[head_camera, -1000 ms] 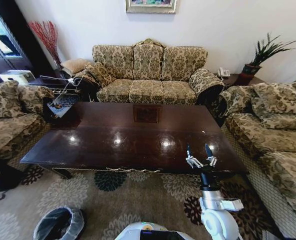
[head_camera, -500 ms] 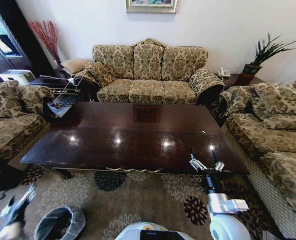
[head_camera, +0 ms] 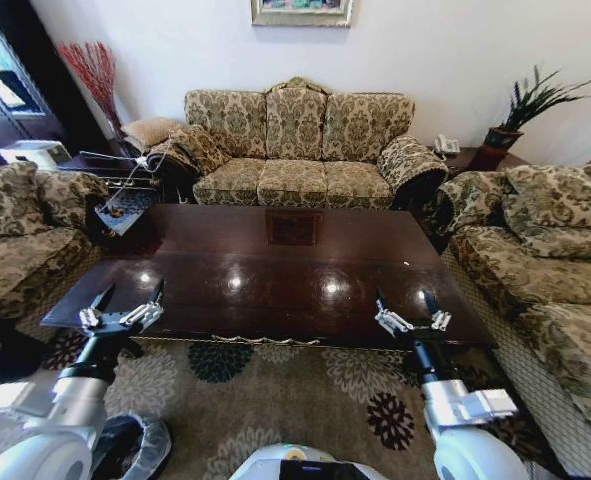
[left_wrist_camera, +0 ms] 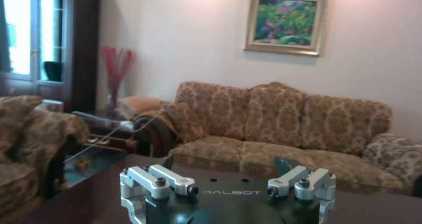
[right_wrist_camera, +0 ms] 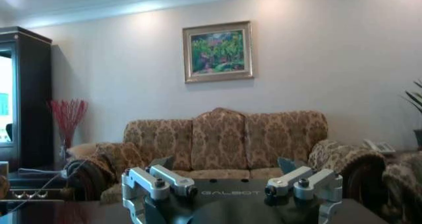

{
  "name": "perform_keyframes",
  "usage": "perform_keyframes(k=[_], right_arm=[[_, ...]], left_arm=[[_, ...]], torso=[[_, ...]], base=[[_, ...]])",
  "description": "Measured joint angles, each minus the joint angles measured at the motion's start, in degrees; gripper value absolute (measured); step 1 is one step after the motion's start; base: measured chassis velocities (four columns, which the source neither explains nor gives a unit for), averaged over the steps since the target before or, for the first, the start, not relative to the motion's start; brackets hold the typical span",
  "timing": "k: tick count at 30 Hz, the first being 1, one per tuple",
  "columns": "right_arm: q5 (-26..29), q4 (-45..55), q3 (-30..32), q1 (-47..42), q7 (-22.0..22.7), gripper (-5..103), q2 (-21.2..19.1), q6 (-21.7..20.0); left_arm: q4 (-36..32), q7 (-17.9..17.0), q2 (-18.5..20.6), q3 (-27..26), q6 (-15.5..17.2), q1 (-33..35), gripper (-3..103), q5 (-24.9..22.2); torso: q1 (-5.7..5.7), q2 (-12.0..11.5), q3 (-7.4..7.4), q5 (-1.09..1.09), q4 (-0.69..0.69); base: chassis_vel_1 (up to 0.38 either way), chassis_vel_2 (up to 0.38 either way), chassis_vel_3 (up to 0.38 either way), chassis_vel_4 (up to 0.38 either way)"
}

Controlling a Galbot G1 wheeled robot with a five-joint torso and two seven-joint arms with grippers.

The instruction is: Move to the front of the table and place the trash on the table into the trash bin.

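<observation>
The trash is a small white scrap on the right part of the table, beyond the right gripper: the glossy dark top, carved inset square included, otherwise carries nothing but light reflections from near edge to far edge. The trash bin (head_camera: 140, 450), lined with a pale bag, stands on the patterned carpet (head_camera: 275, 400) at the near left, partly covered by the left arm. Change noted: a second ago the left arm was absent from the head view, half a second ago it was just entering low at the left by the bin, and now the left gripper (head_camera: 123, 305) is raised level with the table's near-left edge. It is spread wide and empty. The right gripper (head_camera: 411, 310) has drifted slightly rightward along the near-right edge; it too is spread wide and holds nothing. Both wrist views look across the table towards the far sofa (head_camera: 300, 145), confirming the level, forward-pointing pose. Assessment: the robot already fronts the table and both arms stand symmetric in a ready posture; with the white scrap still visible on the surface, the clearing is not complete and the scrap remains to be picked.
</observation>
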Motion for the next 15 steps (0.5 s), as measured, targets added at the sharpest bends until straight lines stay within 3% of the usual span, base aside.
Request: perform_keyframes(k=[15], right_arm=[[-0.09, 0.01, -0.04, -0.11, -0.15, 100, 0.43, 0.21]], left_arm=[[0.88, 0.0, -1.1, 0.13, -0.07, -0.15, 100, 0.37]], torso=[[0.0, 0.0, 0.0, 0.0, 0.0]], base=[[0.0, 0.0, 0.0, 0.0]])
